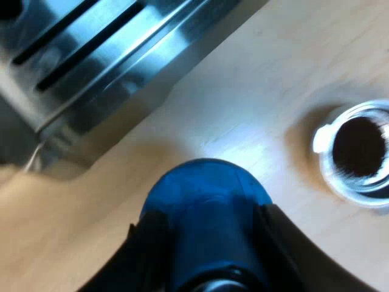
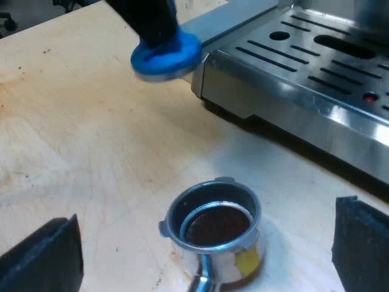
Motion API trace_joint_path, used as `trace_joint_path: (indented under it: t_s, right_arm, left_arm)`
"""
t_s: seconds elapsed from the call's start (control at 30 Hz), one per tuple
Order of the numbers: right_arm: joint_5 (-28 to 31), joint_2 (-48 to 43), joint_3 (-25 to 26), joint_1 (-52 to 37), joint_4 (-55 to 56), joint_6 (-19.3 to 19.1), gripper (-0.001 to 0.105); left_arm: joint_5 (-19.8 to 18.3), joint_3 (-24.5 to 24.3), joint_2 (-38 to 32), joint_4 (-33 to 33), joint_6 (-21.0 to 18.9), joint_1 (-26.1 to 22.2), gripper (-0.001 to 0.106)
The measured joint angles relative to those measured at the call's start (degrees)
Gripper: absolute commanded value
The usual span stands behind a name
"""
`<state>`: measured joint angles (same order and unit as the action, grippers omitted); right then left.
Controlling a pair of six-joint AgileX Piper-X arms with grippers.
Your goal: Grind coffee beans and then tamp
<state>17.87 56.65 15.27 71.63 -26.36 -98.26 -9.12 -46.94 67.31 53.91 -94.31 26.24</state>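
A blue tamper (image 1: 206,225) sits between the black fingers of my left gripper (image 1: 209,246), which is shut on it and holds it above the wooden table. The same tamper (image 2: 165,53) hangs base down near the corner of the espresso machine's drip tray (image 2: 304,73). The metal holder (image 2: 173,214) stands on the table with dark ground coffee (image 2: 217,223) in its basket. My right gripper (image 2: 203,252) is open, its fingers wide apart on either side of the holder and not touching it. From the tamper, the holder (image 1: 324,139) lies a short way off across the table.
The machine's steel drip tray (image 1: 109,55) with its long slots stands close beside the tamper. Bare wooden table (image 2: 79,140) stretches between the tamper and the holder. The start of the holder's neck (image 2: 200,283) points toward my right arm.
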Motion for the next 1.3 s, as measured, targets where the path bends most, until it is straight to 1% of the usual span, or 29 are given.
trace_joint_path:
  t_s: [0.07, 0.1, 0.17, 0.2, 0.27, 0.4, 0.43, 0.53, 0.8, 0.83, 0.87, 0.93, 0.97, 1.03, 1.07, 1.1, 1.13, 1.3]
  right_arm:
    - [-1.11, -0.34, 0.0, 0.0, 0.0, -0.07, 0.084]
    - [-1.19, -0.32, 0.0, 0.0, 0.0, -0.17, 0.084]
    - [-1.35, -0.32, 0.0, 0.0, 0.0, -0.27, 0.084]
    - [-1.56, -0.32, 0.0, 0.0, 0.0, -0.27, 0.084]
    - [-1.7, -0.32, 0.0, 0.0, 0.0, -0.27, 0.084]
    - [-1.9, -0.32, 0.0, 0.0, 0.0, -0.27, 0.084]
    - [-2.01, -0.32, 0.0, 0.0, 0.0, -0.27, 0.084]
    - [-2.49, -0.32, 0.0, 0.0, 0.0, -0.27, 0.084]
    - [-3.25, -0.32, 0.0, 0.0, 2.48, -0.27, 0.084]
    - [-3.25, -0.32, 0.0, 0.0, 2.52, -0.27, 0.084]
    - [-3.25, -0.32, 0.0, 0.0, 2.52, -0.27, 0.084]
    - [-3.25, -0.32, 0.0, 0.0, 2.52, -0.27, 0.084]
    - [-3.25, -0.32, 0.0, 0.0, 2.52, -0.27, 0.084]
    - [-3.25, -0.32, 0.0, 0.0, 2.52, -0.27, 0.084]
    - [-3.25, -0.32, 0.0, 0.0, 2.52, -0.27, 0.084]
    - [-3.25, -0.32, 0.0, 0.0, 2.52, -0.27, 0.084]
    - [-3.25, -0.32, 0.0, 0.0, 2.52, -0.27, 0.084]
    - [-3.25, -0.32, 0.0, 0.0, 2.52, -0.27, 0.084]
  left_arm:
    - [0.0, 2.76, -0.16, -0.5, 0.0, -2.69, 0.0]
    - [0.0, 3.32, -0.14, -0.71, 0.0, -3.49, 0.0]
    - [0.25, 6.46, -0.14, -2.38, 0.41, -6.74, 0.0]
    - [0.26, 6.89, -0.14, -2.92, 0.39, -7.26, 0.0]
    - [0.24, 8.68, -0.14, -5.77, 0.39, -10.16, 0.0]
    - [0.24, 9.55, -0.14, -7.67, 0.39, -12.38, 0.0]
    - [0.24, 10.28, -0.14, -8.98, 0.39, -14.14, 0.0]
    - [-0.23, 11.45, -0.14, -11.33, 0.39, -14.89, 0.0]
    - [-0.87, 13.95, -0.28, -13.49, 0.39, -14.89, 0.0]
    - [-0.98, 14.55, -0.28, -14.18, 1.34, -14.89, 0.002]
    - [-1.14, 14.66, -0.28, -14.41, 1.49, -14.89, 0.004]
    - [-1.59, 15.29, -0.28, -15.01, 1.81, -14.89, 0.018]
    - [-1.56, 15.34, -0.28, -15.0, 2.09, -14.89, 0.021]
    - [-1.56, 15.33, -0.28, -15.0, 2.51, -14.89, 0.052]
    - [-1.68, 15.33, -0.28, -15.0, 2.54, -14.89, 0.059]
    - [-1.63, 15.33, -0.28, -15.05, 2.52, -14.89, 0.07]
    - [-1.63, 15.33, -0.28, -15.05, 2.52, -14.89, 0.078]
    - [-1.7, 15.33, -0.28, -15.05, 2.52, -14.89, 0.079]
